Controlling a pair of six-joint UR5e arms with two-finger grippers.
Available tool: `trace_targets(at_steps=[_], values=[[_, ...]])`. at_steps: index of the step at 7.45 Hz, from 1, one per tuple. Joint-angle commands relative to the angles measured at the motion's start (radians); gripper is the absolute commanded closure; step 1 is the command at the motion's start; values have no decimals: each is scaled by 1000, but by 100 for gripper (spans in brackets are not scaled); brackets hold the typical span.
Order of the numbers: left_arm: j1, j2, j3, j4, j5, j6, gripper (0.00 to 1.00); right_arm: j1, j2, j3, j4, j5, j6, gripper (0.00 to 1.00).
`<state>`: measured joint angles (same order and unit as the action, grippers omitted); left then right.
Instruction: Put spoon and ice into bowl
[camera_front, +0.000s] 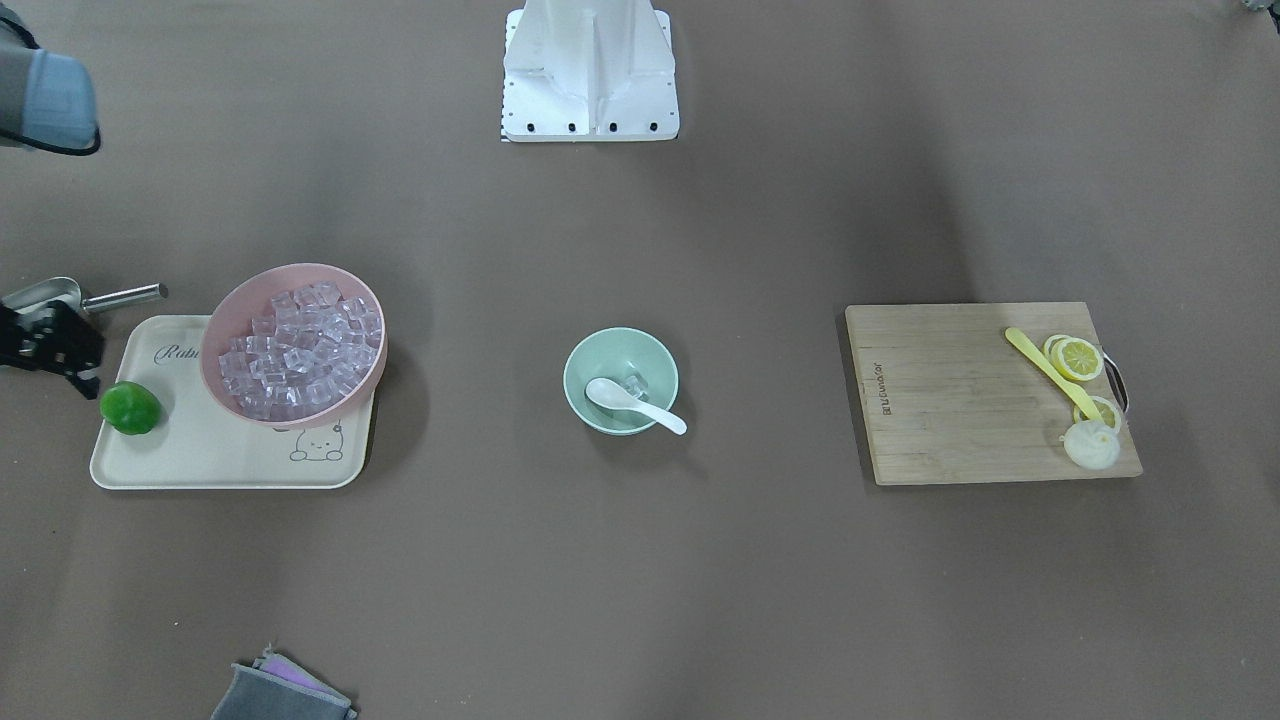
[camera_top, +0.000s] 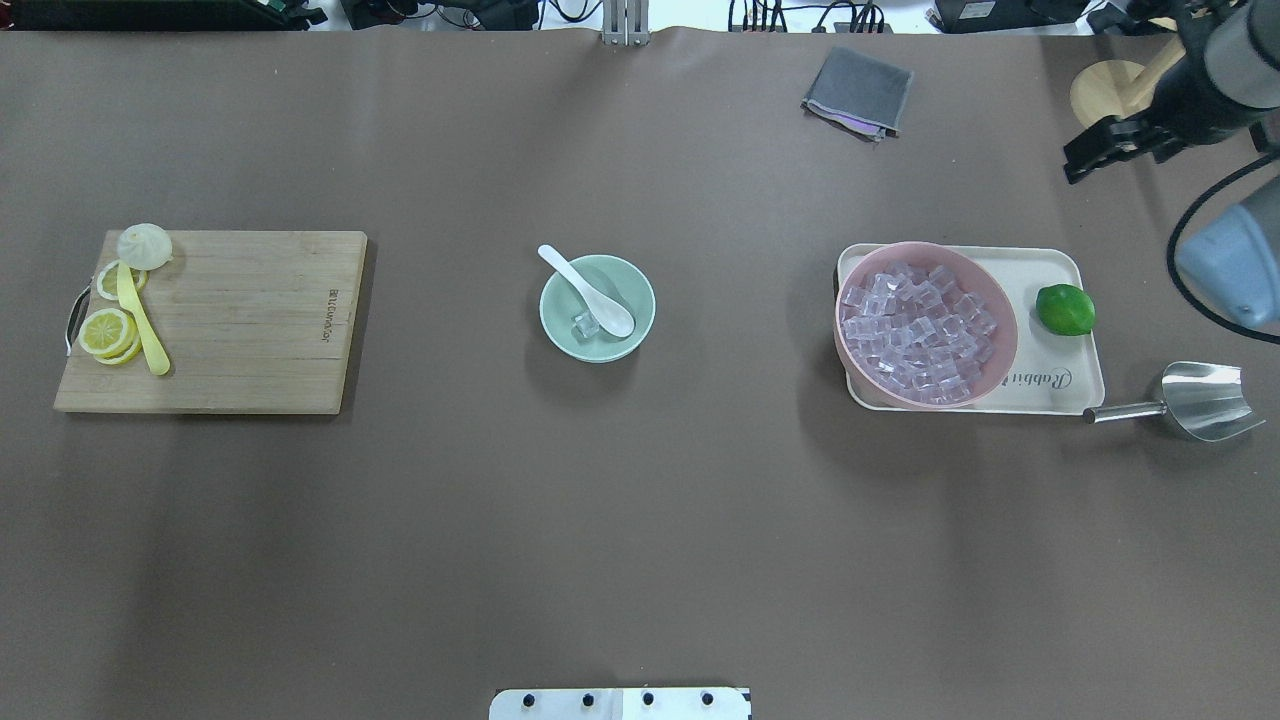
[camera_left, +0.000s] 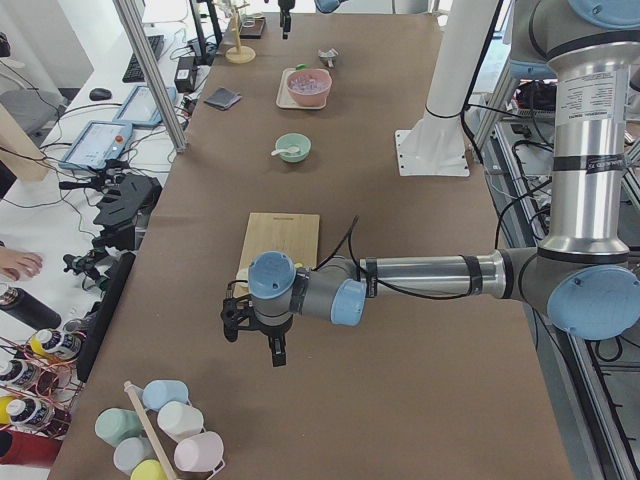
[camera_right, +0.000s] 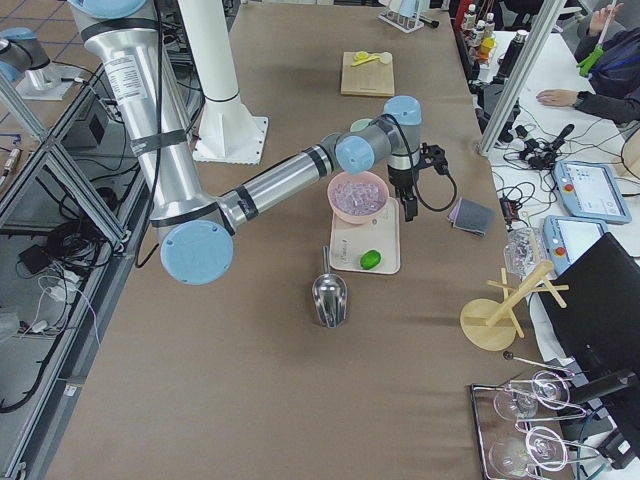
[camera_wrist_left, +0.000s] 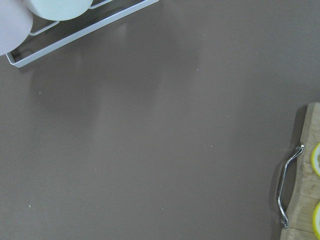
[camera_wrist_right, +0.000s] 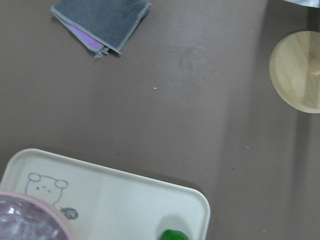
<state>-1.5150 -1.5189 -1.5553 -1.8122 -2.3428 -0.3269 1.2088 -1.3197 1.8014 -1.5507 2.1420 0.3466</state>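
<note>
Already in the bowl (camera_front: 598, 352) midway between worktop ends, the slick spoon (camera_front: 632, 403) offers its handle and the ice (camera_front: 632, 384) looks slippery; the left gripper (camera_left: 255, 345) and right gripper (camera_top: 1085, 150) are empty, but whether each is open or closed is unclear.

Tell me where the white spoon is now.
In the overhead view the white spoon lies in the mint-green bowl at mid-table, beside an ice cube, handle over the rim.

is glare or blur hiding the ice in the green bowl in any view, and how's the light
Overhead: even light, sharp; the ice shows clearly in the bowl beside the spoon, bright glare on the scoop. Front-facing: the ice is faint against the mint, soft shadow by the bowl. Exterior left: bowl too small to make out ice.
</note>
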Motion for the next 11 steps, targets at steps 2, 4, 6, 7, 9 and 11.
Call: trace_targets(at_steps=[2,4,6,7,9,11], values=[[27,-110,-5,265,29,210,1,223,-87,-5,-255,50,-477,0],[26,-122,-5,292,33,251,1,306,-212,7,-364,44,-606,0],[18,-129,-6,310,37,307,1,379,-324,-30,-323,158,-609,0],[16,-124,-5,307,37,307,1,386,-393,-22,-258,176,-612,0],[16,-115,-6,306,34,301,1,391,-487,-89,-91,182,-601,0],[9,-124,-9,292,31,302,1,393,-498,-114,-34,177,-603,0]])
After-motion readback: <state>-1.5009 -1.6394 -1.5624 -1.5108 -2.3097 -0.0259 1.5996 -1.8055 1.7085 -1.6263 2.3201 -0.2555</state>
